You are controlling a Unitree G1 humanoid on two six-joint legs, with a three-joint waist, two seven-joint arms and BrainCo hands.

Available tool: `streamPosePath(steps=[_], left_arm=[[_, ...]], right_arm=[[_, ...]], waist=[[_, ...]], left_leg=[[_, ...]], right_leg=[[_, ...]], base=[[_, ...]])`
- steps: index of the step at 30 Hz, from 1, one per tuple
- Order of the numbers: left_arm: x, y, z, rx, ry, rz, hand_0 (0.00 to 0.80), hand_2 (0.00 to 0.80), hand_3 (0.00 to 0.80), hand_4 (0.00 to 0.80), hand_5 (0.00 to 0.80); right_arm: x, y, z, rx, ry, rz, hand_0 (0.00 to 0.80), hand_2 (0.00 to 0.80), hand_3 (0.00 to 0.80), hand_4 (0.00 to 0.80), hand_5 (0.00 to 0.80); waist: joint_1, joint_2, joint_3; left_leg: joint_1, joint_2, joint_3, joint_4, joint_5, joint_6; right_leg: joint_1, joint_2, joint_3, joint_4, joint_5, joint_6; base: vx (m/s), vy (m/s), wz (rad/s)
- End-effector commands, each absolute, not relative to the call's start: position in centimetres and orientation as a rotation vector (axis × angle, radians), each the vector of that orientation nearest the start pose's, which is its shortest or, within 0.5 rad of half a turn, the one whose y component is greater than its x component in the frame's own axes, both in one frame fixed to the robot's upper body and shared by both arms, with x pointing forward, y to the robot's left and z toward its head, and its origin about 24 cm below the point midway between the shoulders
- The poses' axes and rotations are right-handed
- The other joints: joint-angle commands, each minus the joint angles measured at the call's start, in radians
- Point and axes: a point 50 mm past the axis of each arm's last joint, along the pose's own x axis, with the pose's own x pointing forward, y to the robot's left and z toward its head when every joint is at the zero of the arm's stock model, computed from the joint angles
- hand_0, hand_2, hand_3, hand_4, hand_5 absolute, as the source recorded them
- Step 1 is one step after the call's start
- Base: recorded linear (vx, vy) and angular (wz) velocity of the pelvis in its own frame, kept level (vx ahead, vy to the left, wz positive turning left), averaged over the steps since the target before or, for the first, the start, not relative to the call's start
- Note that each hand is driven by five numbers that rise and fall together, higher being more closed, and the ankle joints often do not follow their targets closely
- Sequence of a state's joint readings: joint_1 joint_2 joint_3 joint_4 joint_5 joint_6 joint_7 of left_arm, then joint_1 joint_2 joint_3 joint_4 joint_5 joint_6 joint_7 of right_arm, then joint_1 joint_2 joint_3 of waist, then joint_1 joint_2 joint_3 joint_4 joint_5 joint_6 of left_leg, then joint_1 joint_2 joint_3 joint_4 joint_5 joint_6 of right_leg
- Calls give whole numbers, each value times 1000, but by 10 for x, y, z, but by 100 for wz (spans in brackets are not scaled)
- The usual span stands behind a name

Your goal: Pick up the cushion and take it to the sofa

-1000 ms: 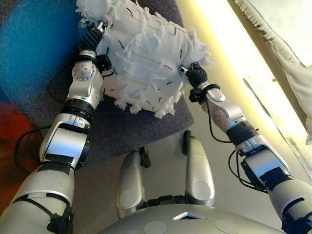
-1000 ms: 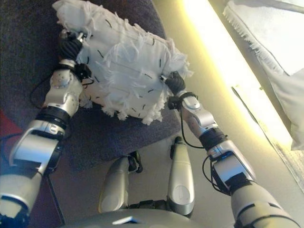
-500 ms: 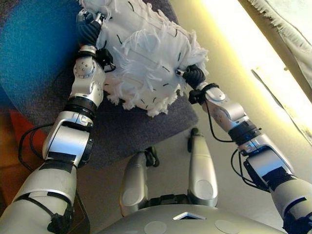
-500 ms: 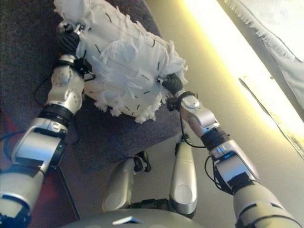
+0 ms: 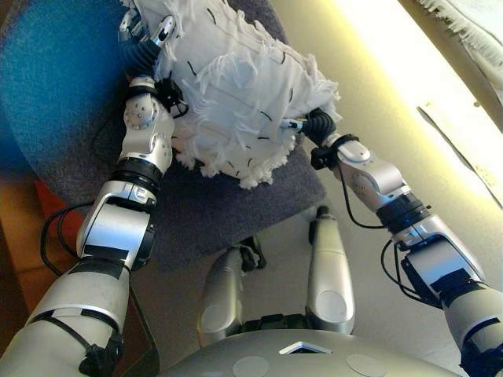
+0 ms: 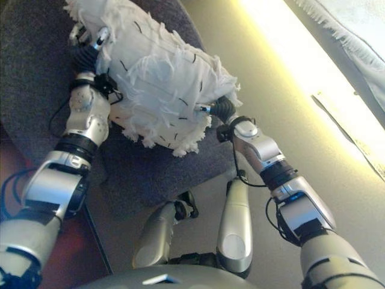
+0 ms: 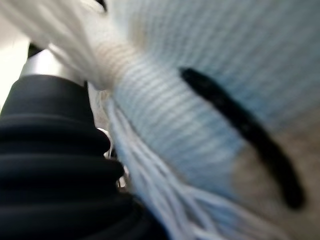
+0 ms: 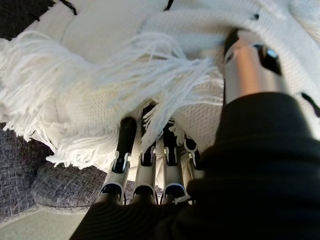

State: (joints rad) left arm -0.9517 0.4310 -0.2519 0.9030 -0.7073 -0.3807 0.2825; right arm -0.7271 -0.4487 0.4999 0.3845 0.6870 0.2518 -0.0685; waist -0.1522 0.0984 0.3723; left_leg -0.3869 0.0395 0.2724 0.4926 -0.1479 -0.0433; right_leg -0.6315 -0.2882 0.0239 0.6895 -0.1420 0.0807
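The cushion point(image 5: 240, 86) sits between both hands, one per side, on the grey seat point(image 5: 236, 208). The right hand point(image 8: 150, 165) has fingers under the fringe and thumb on top, opening to let it go. The left hand point(image 5: 145, 39) is at the far edge; its finger state I cannot tell.

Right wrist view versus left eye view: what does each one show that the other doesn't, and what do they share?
Only the right wrist view shows the right hand from close by: its fingers reach under the fringe while the thumb lies on top, opening around the cushion's edge.

Only the left eye view shows the left hand at the cushion's far side, both arms, the blue blur over the grey chair and the pale floor.

Both show the white fringed cushion over the grey seat, being let go by the right hand.
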Motion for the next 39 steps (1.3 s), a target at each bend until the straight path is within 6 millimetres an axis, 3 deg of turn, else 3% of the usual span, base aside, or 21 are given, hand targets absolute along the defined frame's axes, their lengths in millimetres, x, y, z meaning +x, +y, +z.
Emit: streamPosePath(steps=[1,3,7,16,24,32,39], left_arm=[[392,181,191,-108,-475,200,0,0,0,0,0],[388,192,184,-51,-468,246,0,0,0,0,0],[373,218,165,-158,-473,348,0,0,0,0,0],[351,232,136,-191,-416,325,0,0,0,0,0],[328,230,116,-202,-354,195,0,0,0,0,0],[294,208,89,-355,-289,11,0,0,0,0,0],[255,201,39,-445,-88,-84,0,0,0,0,0]], right_arm=[[348,-83,149,-17,-31,528,0,0,0,0,0],[345,-95,146,-15,-37,507,0,0,0,0,0],[336,-126,131,10,-49,463,0,0,0,0,0],[315,-168,96,45,-11,345,0,0,0,0,0],[289,-176,62,131,62,304,0,0,0,0,0],[265,-168,35,232,90,260,0,0,0,0,0],[240,-169,11,389,136,230,0,0,0,0,0]], waist=[[-14,29,-81],[-7,30,-92],[15,28,-128],[78,-10,-246],[116,-50,-342],[158,-86,-392],[181,-123,-390]], left_leg=[[-11,38,-56,-24,47,-65],[17,30,-62,-67,66,-63],[88,4,-87,-159,103,-57],[249,-13,-127,-354,156,-47],[338,-2,-140,-463,182,-43],[394,9,-141,-548,193,-24],[419,9,-135,-561,184,-6]], right_leg=[[138,-46,-13,-215,57,-10],[171,-48,-29,-255,68,-8],[259,-49,-71,-343,87,0],[493,-23,-177,-529,116,30],[618,33,-218,-683,163,39],[669,93,-228,-759,190,38],[683,126,-228,-769,209,37]], base=[[25,50,0],[20,32,4],[34,11,18],[82,-68,23],[88,-114,14],[-11,-120,1],[-40,-106,1]])
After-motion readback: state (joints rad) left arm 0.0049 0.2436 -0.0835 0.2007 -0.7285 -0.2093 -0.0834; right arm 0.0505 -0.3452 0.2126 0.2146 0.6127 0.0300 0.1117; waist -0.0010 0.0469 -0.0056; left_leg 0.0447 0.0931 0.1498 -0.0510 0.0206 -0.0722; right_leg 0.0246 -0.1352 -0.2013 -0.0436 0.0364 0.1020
